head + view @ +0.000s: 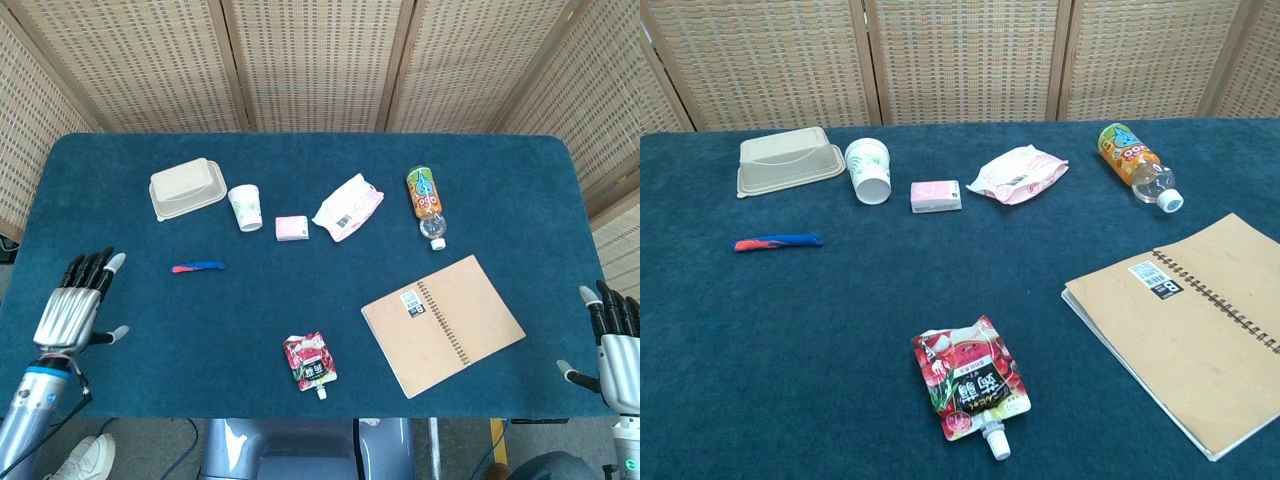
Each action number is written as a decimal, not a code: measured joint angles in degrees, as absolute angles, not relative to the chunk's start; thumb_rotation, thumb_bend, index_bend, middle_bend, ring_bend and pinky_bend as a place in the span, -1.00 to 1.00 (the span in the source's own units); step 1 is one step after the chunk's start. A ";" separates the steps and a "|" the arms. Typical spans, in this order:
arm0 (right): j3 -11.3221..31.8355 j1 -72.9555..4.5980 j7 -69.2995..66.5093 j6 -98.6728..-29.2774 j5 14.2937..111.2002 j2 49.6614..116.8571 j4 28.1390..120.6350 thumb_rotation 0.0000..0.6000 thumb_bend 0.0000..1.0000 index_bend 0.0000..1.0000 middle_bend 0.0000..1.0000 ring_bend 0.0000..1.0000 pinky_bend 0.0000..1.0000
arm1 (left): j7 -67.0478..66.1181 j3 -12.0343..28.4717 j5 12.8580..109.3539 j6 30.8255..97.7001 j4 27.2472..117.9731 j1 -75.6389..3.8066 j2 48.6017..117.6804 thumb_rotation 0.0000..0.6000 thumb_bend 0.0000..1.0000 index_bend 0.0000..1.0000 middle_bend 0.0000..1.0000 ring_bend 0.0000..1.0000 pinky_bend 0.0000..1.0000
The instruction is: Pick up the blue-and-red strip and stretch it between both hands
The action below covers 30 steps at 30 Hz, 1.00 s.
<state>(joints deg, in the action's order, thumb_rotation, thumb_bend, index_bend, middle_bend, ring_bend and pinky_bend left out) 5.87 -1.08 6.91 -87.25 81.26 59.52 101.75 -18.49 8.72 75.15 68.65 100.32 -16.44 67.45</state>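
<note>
The blue-and-red strip [197, 267] lies flat on the blue table, left of centre; the chest view shows the strip [777, 242] at mid-left with its red end to the left. My left hand [75, 308] hovers over the table's left front part, fingers spread and empty, well short of the strip. At the front right corner my right hand [617, 345] stays beside the table edge, fingers apart, holding nothing. Neither hand appears in the chest view.
Along the back stand a beige lidded box [187, 188], a paper cup [245, 207], a pink packet [291, 228], a wipes pack [348, 207] and a lying bottle [426, 204]. A brown spiral notebook [443, 323] and a red drink pouch [310, 362] lie nearer the front.
</note>
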 measured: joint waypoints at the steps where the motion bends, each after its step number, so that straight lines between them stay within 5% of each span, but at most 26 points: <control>1: 5.91 -1.13 6.85 -87.12 81.11 59.52 101.69 1.00 -1.00 -1.00 -1.00 -1.00 -1.00 | -18.29 9.35 73.63 66.66 99.07 -17.78 68.08 1.00 -0.69 -0.63 -1.00 -1.00 -1.00; 9: 6.06 -1.63 6.37 -85.74 79.95 59.67 101.08 1.00 -1.00 -1.00 -1.00 -1.00 -1.00 | -18.80 13.68 59.72 54.94 88.09 -27.99 75.32 1.00 -0.42 -0.36 -1.00 -1.00 -1.00; 30: 5.86 -2.90 7.25 -82.97 77.91 60.74 100.28 1.00 -1.00 -1.00 -1.00 -1.00 -1.00 | -23.71 13.91 47.35 49.28 68.46 -38.03 89.65 1.00 -0.39 -0.12 -1.00 -1.00 -1.00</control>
<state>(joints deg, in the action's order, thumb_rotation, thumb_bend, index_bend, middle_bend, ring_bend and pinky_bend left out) 5.86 -2.90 7.25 -82.97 77.91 60.74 100.28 -23.71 13.91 47.35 49.28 68.46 -38.03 89.65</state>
